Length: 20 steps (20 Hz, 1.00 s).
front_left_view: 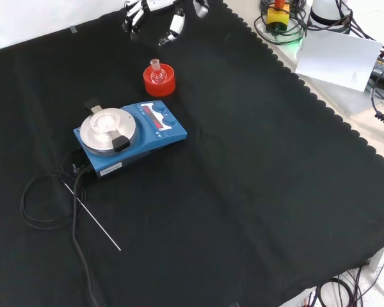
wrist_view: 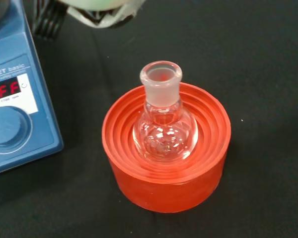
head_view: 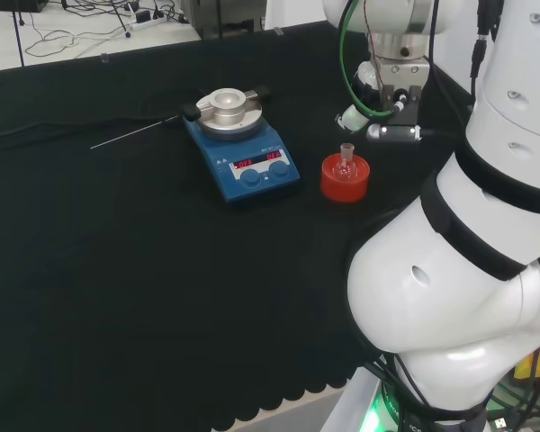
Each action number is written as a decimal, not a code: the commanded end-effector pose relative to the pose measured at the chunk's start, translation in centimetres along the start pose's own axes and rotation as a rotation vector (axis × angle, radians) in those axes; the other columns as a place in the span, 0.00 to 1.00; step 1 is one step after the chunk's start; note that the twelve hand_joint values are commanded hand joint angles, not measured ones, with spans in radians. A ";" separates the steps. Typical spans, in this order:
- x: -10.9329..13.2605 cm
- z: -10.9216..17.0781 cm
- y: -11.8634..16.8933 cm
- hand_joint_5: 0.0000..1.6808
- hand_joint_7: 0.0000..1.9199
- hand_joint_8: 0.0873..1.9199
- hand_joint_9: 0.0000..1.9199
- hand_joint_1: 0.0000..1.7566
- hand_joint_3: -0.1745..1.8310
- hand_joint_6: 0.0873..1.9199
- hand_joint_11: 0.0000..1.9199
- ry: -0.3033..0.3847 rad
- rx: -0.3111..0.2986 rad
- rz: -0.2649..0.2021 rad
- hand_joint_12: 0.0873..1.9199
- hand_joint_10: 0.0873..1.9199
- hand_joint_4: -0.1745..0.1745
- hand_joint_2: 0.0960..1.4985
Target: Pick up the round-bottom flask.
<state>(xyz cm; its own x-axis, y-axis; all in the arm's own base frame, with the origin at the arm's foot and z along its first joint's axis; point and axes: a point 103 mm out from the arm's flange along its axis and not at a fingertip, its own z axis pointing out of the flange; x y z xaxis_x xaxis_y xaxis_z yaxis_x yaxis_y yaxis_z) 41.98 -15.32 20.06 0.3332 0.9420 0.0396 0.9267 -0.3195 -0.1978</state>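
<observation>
the flask [wrist_view: 164,124], a small clear glass bulb with a short frosted neck, sat upright in the middle of a red ribbed stand [wrist_view: 166,163], neck pointing up. in the head view the stand [head_view: 345,177] stood on the black cloth [head_view: 117,270] just right of a blue hotplate [head_view: 243,157]; in the front view it stood just beyond that hotplate [front_left_view: 131,137], with the flask [front_left_view: 156,69] in its centre. a thin rod [front_left_view: 93,217] lay on the cloth nearer the camera in the front view. the hand [front_left_view: 173,25] hung above and beyond the stand in the front view, apart from the flask; whether its fingers were spread or curled could not be told. the flask looked empty and was probably light, stiff and breakable, and its smooth glass was likely slippery. the bulb lay sunk within the stand's rings, so little of it seemed open to the fingers. the neck, standing clear above the rim, appeared the best place to take hold, with a straight lift upward to free the bulb without tipping the stand.
</observation>
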 end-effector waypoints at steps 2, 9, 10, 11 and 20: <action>-0.1 4.5 0.4 0.36 0.14 0.34 0.25 0.52 0.45 0.26 0.06 0.064 0.026 -0.001 0.72 0.34 0.32 0.39; -0.1 6.2 0.4 0.36 0.14 0.34 0.25 0.52 0.45 0.27 0.06 0.070 0.035 -0.008 0.72 0.34 0.32 0.39; -0.1 6.4 0.4 0.36 0.14 0.34 0.25 0.52 0.45 0.27 0.06 0.068 0.035 -0.009 0.72 0.34 0.32 0.39; -0.1 6.6 0.4 0.36 0.14 0.34 0.25 0.52 0.45 0.27 0.06 0.067 0.032 -0.010 0.72 0.34 0.32 0.38; -1.4 7.1 0.7 0.36 0.14 0.34 0.26 0.52 0.45 0.28 0.06 0.075 0.020 -0.014 0.72 0.34 0.32 0.38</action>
<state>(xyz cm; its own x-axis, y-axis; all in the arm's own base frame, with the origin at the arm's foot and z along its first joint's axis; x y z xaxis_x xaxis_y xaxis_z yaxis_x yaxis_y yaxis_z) 41.03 -15.73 13.56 0.3242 0.9390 0.1149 0.9290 -0.2932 -0.2258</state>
